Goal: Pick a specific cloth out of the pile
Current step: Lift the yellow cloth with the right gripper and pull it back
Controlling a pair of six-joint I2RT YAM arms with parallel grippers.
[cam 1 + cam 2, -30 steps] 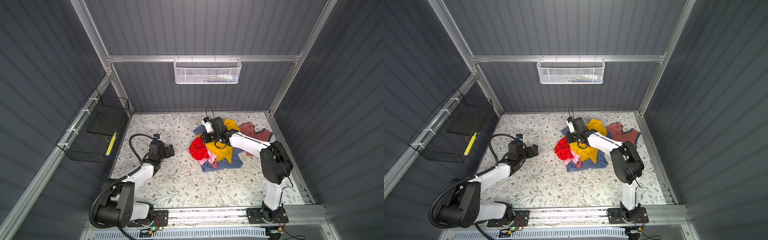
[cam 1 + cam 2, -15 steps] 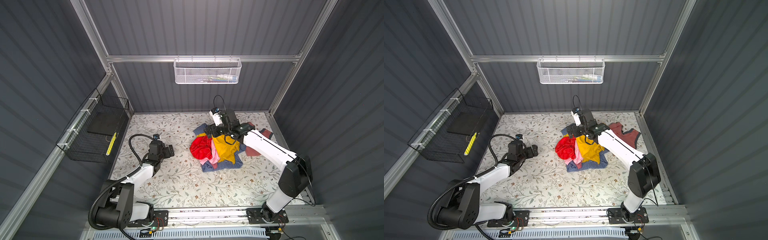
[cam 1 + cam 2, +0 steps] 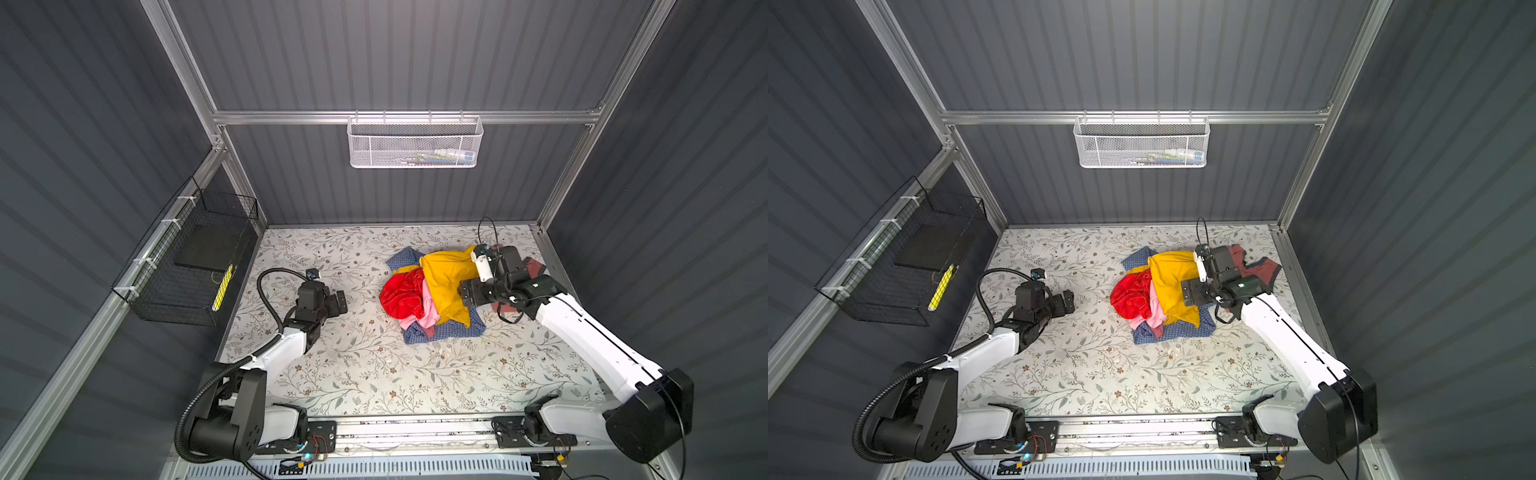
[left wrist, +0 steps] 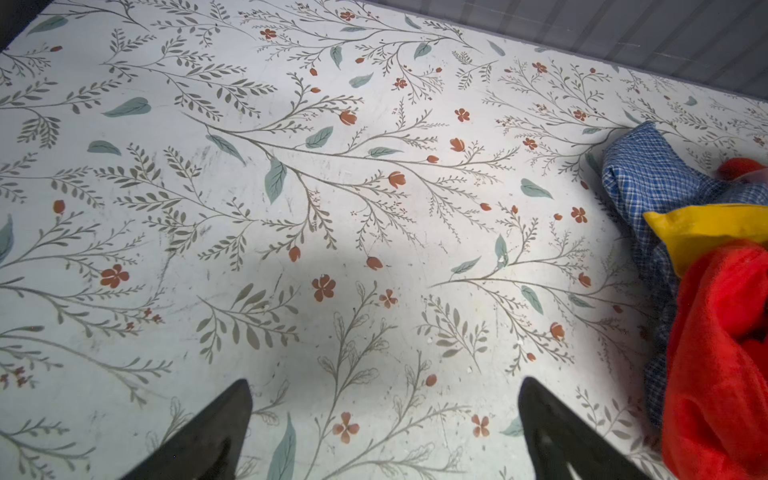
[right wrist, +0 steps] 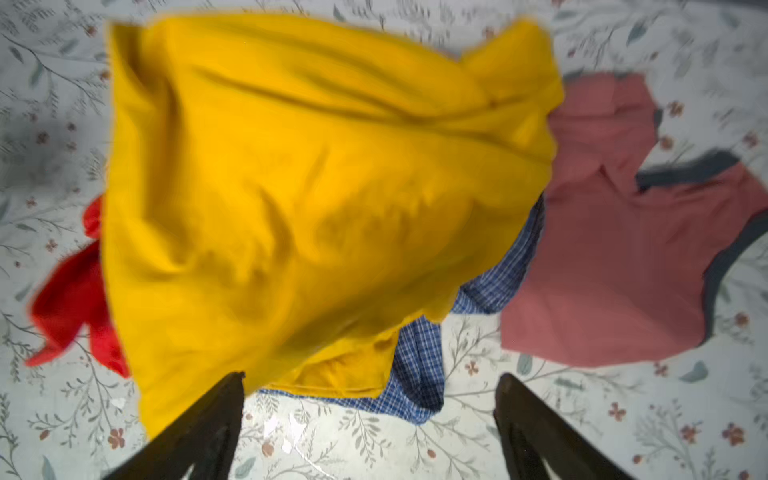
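The cloth (image 3: pixel 446 282) (image 3: pixel 1173 286) is mustard yellow and lies draped over the top and right side of the pile (image 3: pixel 440 332) (image 3: pixel 1142 332), covering shiny red, pink and blue checked fabric. My right gripper (image 3: pixel 465 293) (image 3: pixel 1192 293) hovers at the cloth's right edge, open, with nothing between its fingers. In the right wrist view the cloth (image 5: pixel 311 187) fills the middle, just ahead of the open right gripper (image 5: pixel 370 376). My left gripper (image 3: pixel 338 301) (image 3: pixel 1067 302) (image 4: pixel 384 380) rests open over bare table, left of the pile (image 4: pixel 723 332).
A dusty rose garment (image 3: pixel 1254 266) (image 5: pixel 623 249) with dark trim lies flat to the right of the pile, partly under my right wrist. A white mesh basket (image 3: pixel 415 143) hangs on the back wall. A black wire basket (image 3: pixel 187 266) hangs on the left wall.
My right gripper opened and let go of the yellow cloth. The right arm swung back from over the pile to its right side, and the cloth now spreads over the pile. The left arm is unmoved.
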